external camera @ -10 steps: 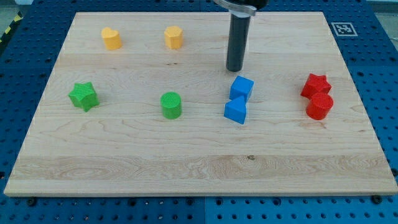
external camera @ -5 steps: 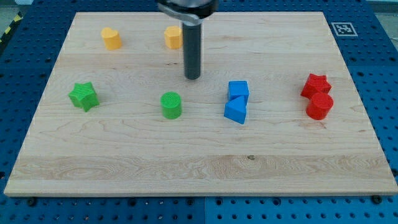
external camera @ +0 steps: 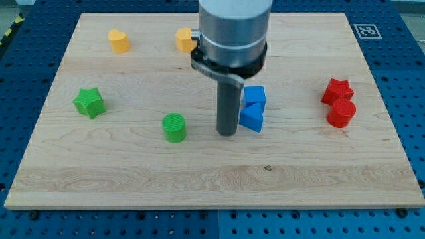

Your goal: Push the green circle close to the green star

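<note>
The green circle stands on the wooden board, left of centre. The green star is further to the view's left, slightly higher up. My tip rests on the board to the right of the green circle, with a gap between them. It stands just left of the blue triangle.
A blue cube sits just above the blue triangle. A red star and a red circle sit at the view's right. Two yellow blocks lie near the top; the arm partly hides the right one.
My tip moved from the upper middle of the board down to beside the blue triangle. The green circle has shifted slightly down and to the left.
</note>
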`<action>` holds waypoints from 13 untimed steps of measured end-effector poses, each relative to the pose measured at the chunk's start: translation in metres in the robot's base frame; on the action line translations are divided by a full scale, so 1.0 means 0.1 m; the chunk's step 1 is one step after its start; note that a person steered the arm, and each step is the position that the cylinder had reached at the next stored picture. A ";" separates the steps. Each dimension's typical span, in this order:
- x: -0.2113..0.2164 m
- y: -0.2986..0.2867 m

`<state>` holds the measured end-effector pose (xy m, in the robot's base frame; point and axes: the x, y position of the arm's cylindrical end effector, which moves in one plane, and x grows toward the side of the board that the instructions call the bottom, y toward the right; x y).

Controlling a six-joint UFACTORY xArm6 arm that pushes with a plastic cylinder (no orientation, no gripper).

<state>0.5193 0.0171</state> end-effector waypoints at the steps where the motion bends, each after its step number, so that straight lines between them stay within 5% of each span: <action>1: 0.12 -0.35; 3: -0.56 -0.87; 5: -0.01 -0.44; 7: -0.50 -1.25; 13: -0.72 -1.13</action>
<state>0.4478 -0.0956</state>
